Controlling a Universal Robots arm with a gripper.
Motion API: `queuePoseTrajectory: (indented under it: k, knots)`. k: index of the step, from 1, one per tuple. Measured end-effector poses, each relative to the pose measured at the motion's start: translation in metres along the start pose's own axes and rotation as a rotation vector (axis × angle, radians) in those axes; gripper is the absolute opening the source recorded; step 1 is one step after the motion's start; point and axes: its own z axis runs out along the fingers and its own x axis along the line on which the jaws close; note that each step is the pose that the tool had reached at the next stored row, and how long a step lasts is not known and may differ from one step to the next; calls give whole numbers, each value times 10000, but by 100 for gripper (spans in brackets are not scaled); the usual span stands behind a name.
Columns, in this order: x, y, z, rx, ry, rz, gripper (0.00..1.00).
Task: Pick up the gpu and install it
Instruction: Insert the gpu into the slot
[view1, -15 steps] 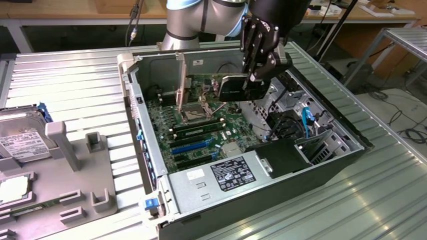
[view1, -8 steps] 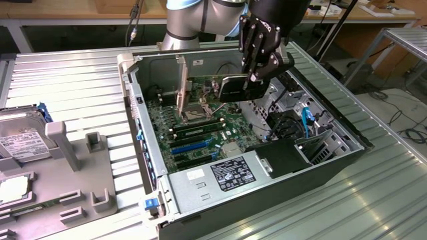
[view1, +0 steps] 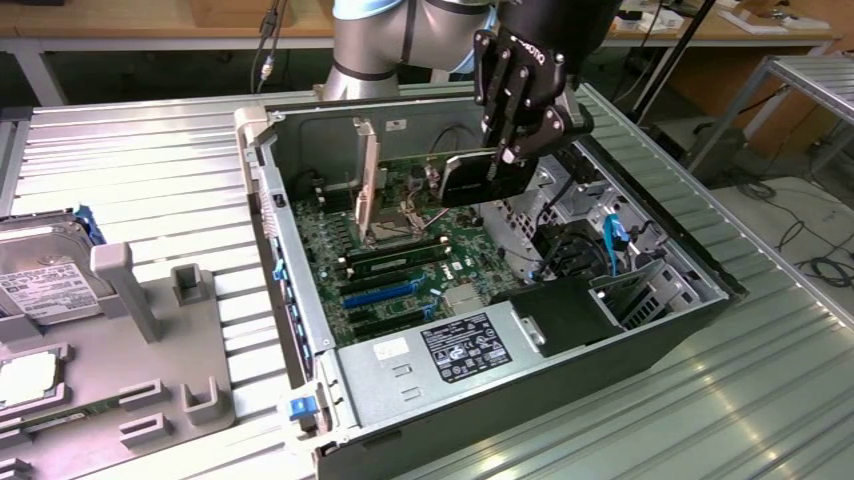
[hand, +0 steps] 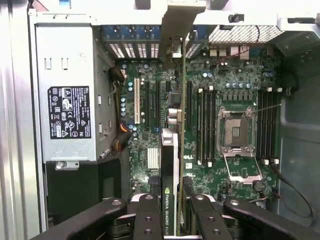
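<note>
Ribbed silver metal table (view1: 160, 180) carries an open black computer case (view1: 667, 330). The black two-finger gripper (view1: 514, 160) is clamped on the gpu (view1: 467, 185), a thin green card with a black cooler. The card hangs edge-down above the green motherboard (view1: 400, 270), and its long axis runs parallel to the expansion slots (hand: 150, 102) below.

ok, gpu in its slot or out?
Out. The gpu hangs on edge, clamped in the gripper, above the motherboard inside the open case; its lower edge looks clear of the slots.
</note>
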Motion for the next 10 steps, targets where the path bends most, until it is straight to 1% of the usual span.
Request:
queuePoseTrajectory:
  k: [7,10]
  knots:
    - [0,0,0,-11,-2,-502,27]
    - [0,0,0,-12,-2,-515,27]
